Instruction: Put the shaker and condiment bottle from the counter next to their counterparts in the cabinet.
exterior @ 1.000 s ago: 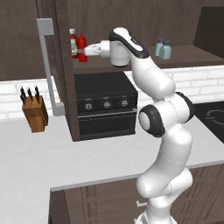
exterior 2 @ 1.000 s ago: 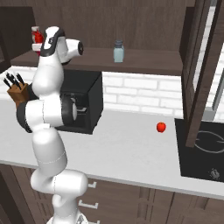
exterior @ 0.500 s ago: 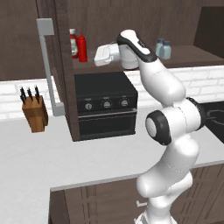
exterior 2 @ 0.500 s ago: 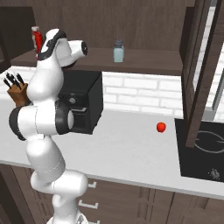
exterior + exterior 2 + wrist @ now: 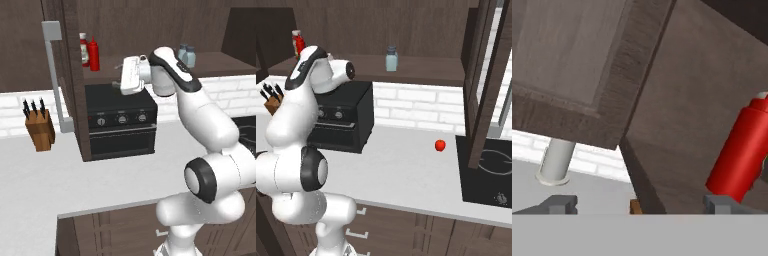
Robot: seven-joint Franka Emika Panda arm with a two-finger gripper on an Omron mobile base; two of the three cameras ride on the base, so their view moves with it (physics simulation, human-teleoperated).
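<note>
White two-finger gripper (image 5: 121, 75) at shelf height, jaws spread wide, nothing between them; the dark fingertips (image 5: 558, 204) stand far apart in hand view. It points toward the left end of the dark brown wooden wall cabinet (image 5: 70, 45).

Ahead of the gripper on the cabinet shelf: small all-red squeeze bottle w/ pointed nozzle (image 5: 94, 53), upright, near but clear of the fingers. Just beyond it, touching or nearly so, red bottle w/ white cap and white label (image 5: 83, 50). In hand view a red bottle body (image 5: 738, 155) sits above the right fingertip.

Open cabinet door (image 5: 577, 65) w/ its tall pale grey bar handle (image 5: 54, 75) is further out past the bottles.

Behind the gripper, past the wrist, two shakers stand side by side on the shelf: greyish-blue translucent shaker w/ grey cap (image 5: 189, 56) and a paler blue shaker (image 5: 182, 52); can't tell for sure which is which.

Below the gripper: black countertop oven (image 5: 120, 120) on the wide white countertop (image 5: 65, 175). Wooden knife block (image 5: 39, 127) below and beyond it. Small red fruit (image 5: 440, 145) on the counter well behind.
</note>
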